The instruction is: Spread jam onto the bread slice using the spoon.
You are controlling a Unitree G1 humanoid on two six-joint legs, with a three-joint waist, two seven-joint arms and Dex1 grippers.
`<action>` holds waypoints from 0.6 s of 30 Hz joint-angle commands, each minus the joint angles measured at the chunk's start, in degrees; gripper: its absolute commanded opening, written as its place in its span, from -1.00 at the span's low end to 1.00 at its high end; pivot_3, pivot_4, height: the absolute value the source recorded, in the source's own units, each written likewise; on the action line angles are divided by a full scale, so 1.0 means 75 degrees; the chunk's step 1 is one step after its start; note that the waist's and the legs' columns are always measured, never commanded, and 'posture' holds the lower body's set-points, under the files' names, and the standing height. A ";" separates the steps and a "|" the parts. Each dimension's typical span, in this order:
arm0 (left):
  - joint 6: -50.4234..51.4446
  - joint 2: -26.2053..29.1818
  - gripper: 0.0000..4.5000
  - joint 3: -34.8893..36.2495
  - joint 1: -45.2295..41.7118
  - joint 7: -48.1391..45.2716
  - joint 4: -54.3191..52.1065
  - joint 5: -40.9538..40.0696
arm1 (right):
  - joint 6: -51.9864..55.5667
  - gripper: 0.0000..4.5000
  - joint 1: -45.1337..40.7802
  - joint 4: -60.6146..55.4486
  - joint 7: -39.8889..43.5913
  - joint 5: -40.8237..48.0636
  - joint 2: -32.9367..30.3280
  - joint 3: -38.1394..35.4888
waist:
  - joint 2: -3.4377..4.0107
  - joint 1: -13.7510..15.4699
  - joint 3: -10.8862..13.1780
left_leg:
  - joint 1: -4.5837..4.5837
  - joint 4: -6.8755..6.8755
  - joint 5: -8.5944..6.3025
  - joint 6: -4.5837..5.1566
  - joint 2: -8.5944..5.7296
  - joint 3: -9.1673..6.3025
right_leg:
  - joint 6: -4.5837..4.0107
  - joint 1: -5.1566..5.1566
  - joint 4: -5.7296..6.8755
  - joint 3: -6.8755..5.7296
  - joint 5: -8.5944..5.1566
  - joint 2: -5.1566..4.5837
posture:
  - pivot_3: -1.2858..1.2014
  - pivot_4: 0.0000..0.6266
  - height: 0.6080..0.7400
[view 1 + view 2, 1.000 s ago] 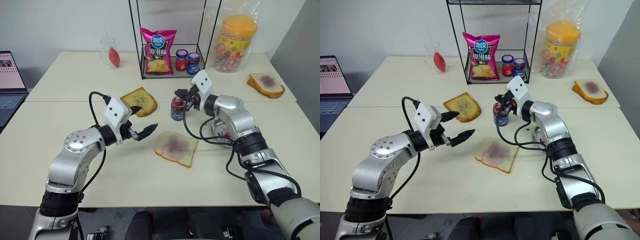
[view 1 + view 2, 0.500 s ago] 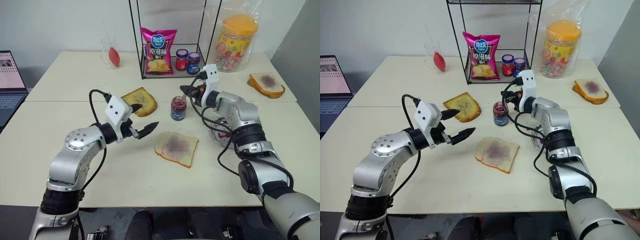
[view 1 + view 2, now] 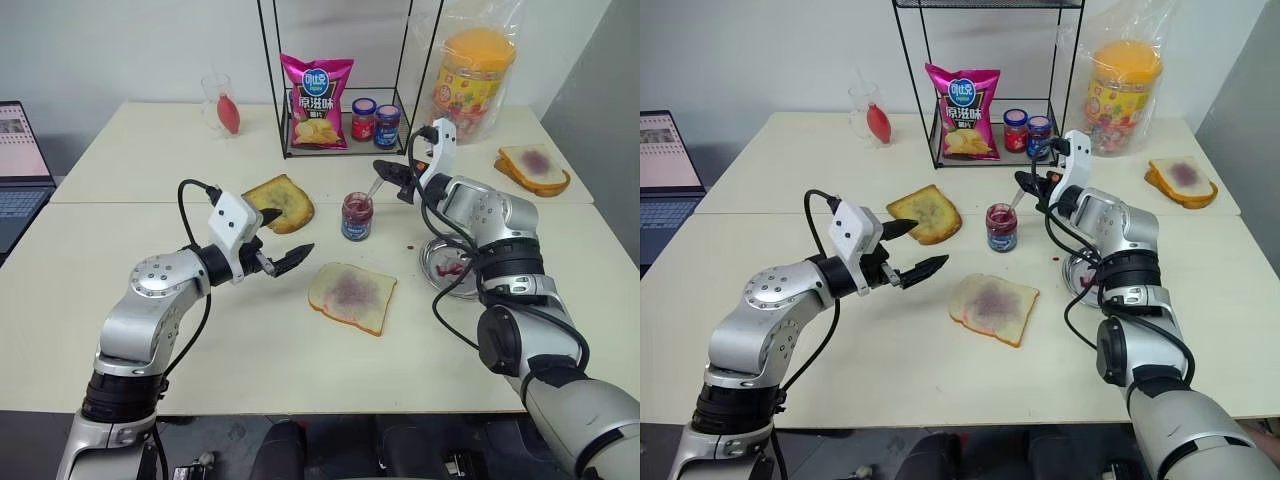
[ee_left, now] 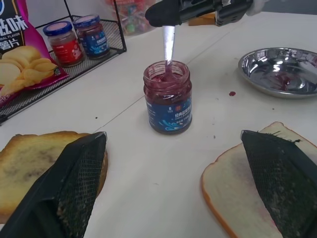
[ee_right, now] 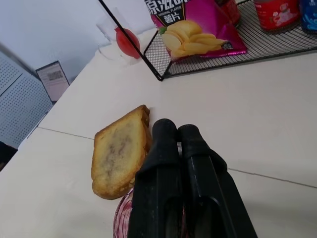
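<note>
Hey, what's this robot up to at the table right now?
It is making jam on bread. The right gripper is shut on the spoon, whose tip dips into the open jar of jam. The left gripper hangs open above the table, holding nothing, between the toasted slice and the bread slice, which lies in front of the jar with a purple smear in its middle. A steel plate with jam traces sits on the jar's right.

Jam (image 4: pixel 166 79): glossy dark red-purple, in clear glass jar with printed blue label. Spoon (image 4: pixel 168 43): polished silver metal. Bread slice (image 3: pixel 351 296): matt, porous, thin tan crust. Round plate (image 4: pixel 280 71), far right: shiny steel, smeared. Table (image 3: pixel 250 340): smooth matt cream. Left gripper (image 4: pixel 173 188) fingers (image 4: pixel 74 188): black, rough-textured. Chip bag (image 3: pixel 316 100): glossy pink foil.
</note>
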 commanded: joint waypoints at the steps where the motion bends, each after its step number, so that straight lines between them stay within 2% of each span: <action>1: -0.0182 0.0052 1.00 0.0019 -0.0097 -0.0022 -0.0140 0.0006 | 0.0167 -0.99 -0.0354 -0.0150 -0.0227 0.0388 -0.0005 -0.0386 | 0.0000 0.0000 0.0000 | 0.0000 0.0000 0.0000 0.0000 0.0000 -0.0001 | 0.0000 0.0000 0.0000 0.0000 0.0000 0.0000 | 0.03 -0.52 1.00; 18: -0.0249 0.0091 1.00 0.0032 -0.0144 -0.0072 -0.0067 0.0015 | 0.0664 -0.99 -0.0651 0.0359 -0.1077 0.1162 -0.0002 -0.1343 | 0.0000 -0.0032 0.0000 | -0.0002 -0.0001 0.0000 0.0000 0.0000 0.0000 | 0.0000 -0.0001 -0.0001 0.0000 0.0000 0.0000 | 0.03 -0.52 1.00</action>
